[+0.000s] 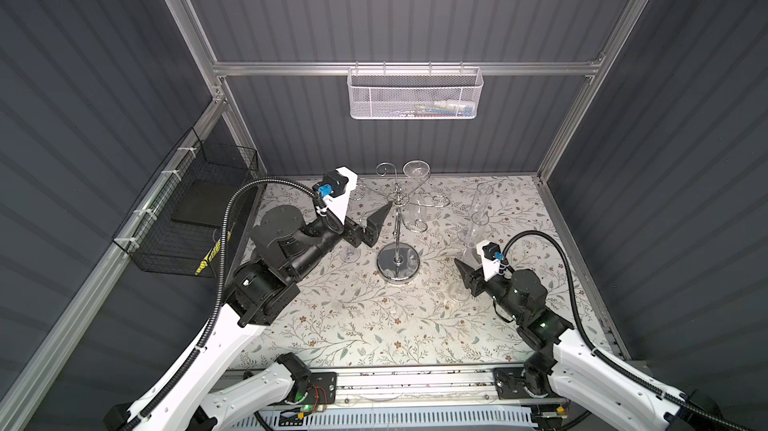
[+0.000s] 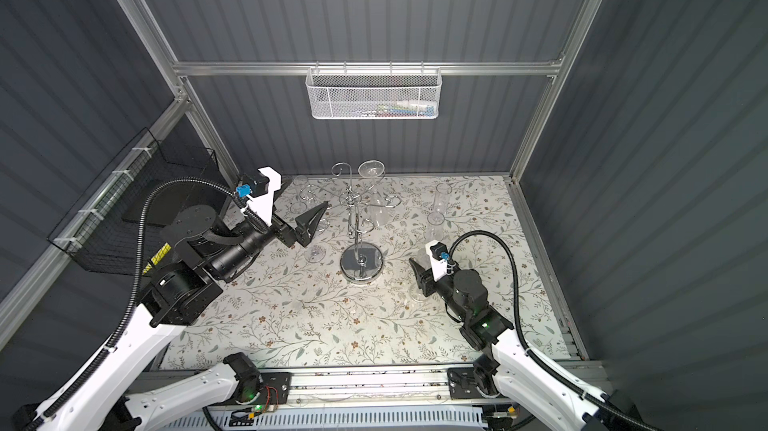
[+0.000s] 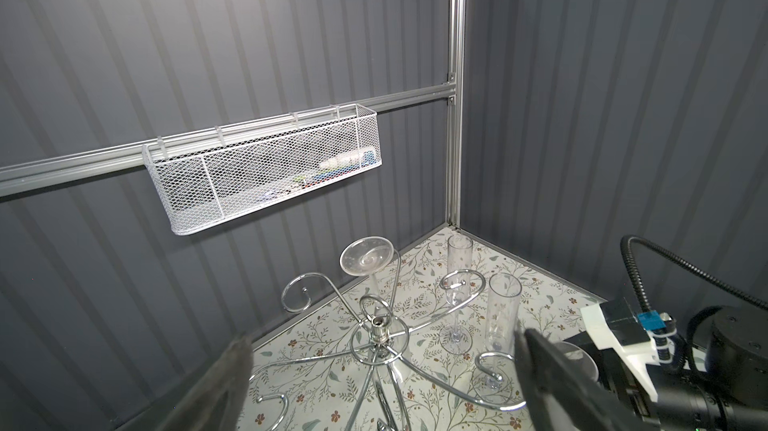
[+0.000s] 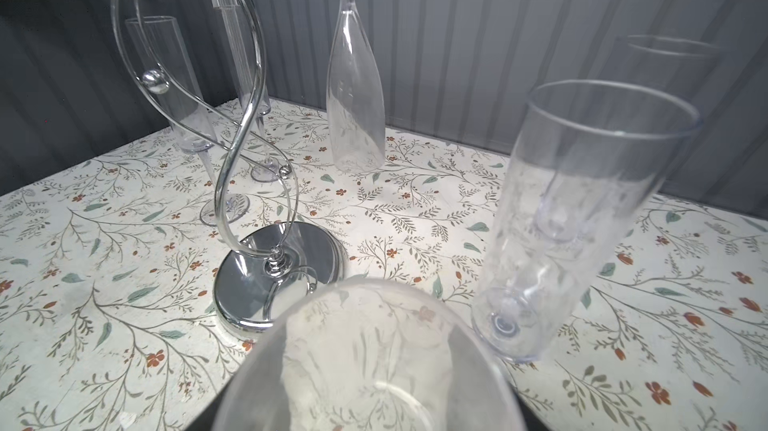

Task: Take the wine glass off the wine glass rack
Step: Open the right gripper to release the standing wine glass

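Left gripper (image 1: 376, 223): jaws spread full wide, holding nothing, raised level with the rack's curled arms on the rack's left side. In the left wrist view its fingers (image 3: 548, 375) frame the rack's top hub. Rack (image 1: 397, 262): chrome, disc base on the floral table (image 1: 353, 325), thin pole, scroll-ended arms. It stands mid-table, with the pole just beside the left fingertip in both top views. Wine glass (image 1: 417, 211): clear and hung upside down from a rear arm of the rack, foot (image 3: 366, 256) uppermost and bowl down. It is on the far side of the pole from the left gripper, near it but not touching. Right gripper (image 1: 467, 277): jaws part-closed around a held glass (image 4: 361, 366), low over the table to the front right of the rack base. It is well apart from the wine glass, which shows beyond the base in the right wrist view (image 4: 355, 117). The foot of the held glass (image 1: 457, 294) shows just below the jaws; whether it touches the table cannot be told. Flutes: two upright on the table right of the rack (image 3: 459, 283) (image 3: 503, 312), one just beside the right gripper. Further glass (image 1: 350, 253): upright on the table under the left gripper, left of the base. White basket (image 1: 415, 94): on the back rail. Black basket (image 1: 183, 217): on the left wall.
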Tool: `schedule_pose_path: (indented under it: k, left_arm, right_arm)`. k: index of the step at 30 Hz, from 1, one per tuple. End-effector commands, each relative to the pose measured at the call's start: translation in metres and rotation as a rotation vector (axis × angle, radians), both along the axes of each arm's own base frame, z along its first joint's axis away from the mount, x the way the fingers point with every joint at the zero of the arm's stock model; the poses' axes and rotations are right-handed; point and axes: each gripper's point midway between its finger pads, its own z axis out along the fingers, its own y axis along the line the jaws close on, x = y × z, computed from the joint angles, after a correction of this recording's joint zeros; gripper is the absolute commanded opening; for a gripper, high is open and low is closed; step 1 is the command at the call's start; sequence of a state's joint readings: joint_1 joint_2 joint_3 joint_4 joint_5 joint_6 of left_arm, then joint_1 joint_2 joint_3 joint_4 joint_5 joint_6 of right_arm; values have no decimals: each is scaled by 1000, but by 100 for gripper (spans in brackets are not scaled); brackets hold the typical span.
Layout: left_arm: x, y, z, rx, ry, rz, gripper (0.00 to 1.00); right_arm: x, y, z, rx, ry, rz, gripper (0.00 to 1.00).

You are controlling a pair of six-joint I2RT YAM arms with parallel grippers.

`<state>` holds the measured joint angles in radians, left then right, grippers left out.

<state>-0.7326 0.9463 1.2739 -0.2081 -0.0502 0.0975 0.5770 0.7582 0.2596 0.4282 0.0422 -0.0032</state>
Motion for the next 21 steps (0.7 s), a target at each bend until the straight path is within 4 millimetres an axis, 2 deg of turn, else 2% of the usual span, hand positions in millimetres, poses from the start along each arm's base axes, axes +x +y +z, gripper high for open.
schedule_pose_path:
  k: [1,9,11,15,18,21]
  left_arm:
    - [-2,1,13,-11,-38,-1,100]
    - [1,-1,11,-4,-36,6,100]
    - [2,-1,11,-3,-34,10,100]
    - [3,0,9,-1,-34,16,100]
    - [4,2,9,1,-36,27,100]
    - [4,5,9,2,-42,46,100]
  right_arm:
    - [4,-1,16,19,-86,-18,43]
    - [5,1,2,-3,-49,-7,48]
    - [5,2,1,-8,-43,-2,55]
    - [4,4,-1,-18,-25,7,75]
    - [3,5,3,-10,-28,11,98]
    - [0,7,26,11,-53,33,99]
